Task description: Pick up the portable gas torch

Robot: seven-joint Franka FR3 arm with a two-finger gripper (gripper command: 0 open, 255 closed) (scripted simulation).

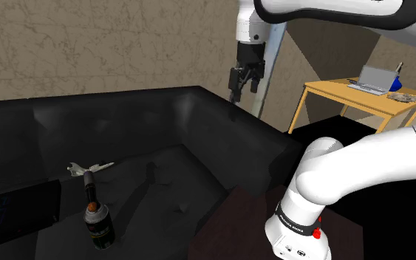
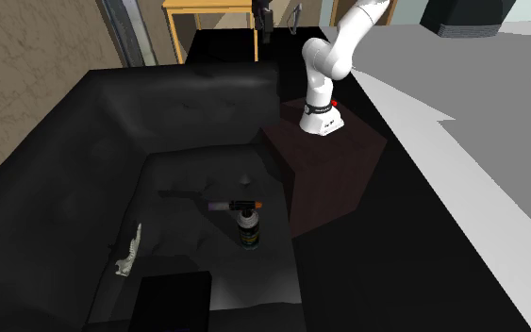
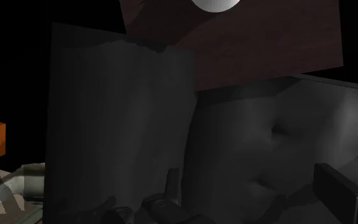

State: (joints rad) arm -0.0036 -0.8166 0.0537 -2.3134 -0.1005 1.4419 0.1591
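1. While the gripper (image 1: 244, 87) hangs high over the back corner of the sofa (image 1: 162, 111) in the shoulder view, its two black fingers stand apart with nothing between them. The step in hand therefore reads as the approach, with the reach down not yet made.
2. In that same view the portable gas torch (image 1: 96, 218) stands upright on the seat, near the seat's front edge and well apart from the gripper. Its nozzle (image 1: 89, 185) lies level on top and points toward the sofa's back, where a small pale object (image 1: 88, 168) lies just beyond the tip.
3. In the second exterior view the torch (image 2: 247, 226) again stands near the seat's front edge, on the side where the stand (image 2: 334, 174) is set against the sofa. The pale object (image 2: 128, 255) lies toward the back edge, well apart from the torch, and a flat black slab (image 2: 174, 297) lies at a seat corner.
4. In the wrist view the camera looks down on the grey seat and the brown stand (image 3: 247, 44). Dark shapes crowd the gripper's end, and it cannot be told whether the torch is among them.
5. The next move calls for a long travel across and down to the front edge. The open fingers should then come either side of the canister below the nozzle. The torch is tall and round and may tip, so the fingers should probably close squarely at mid-height.
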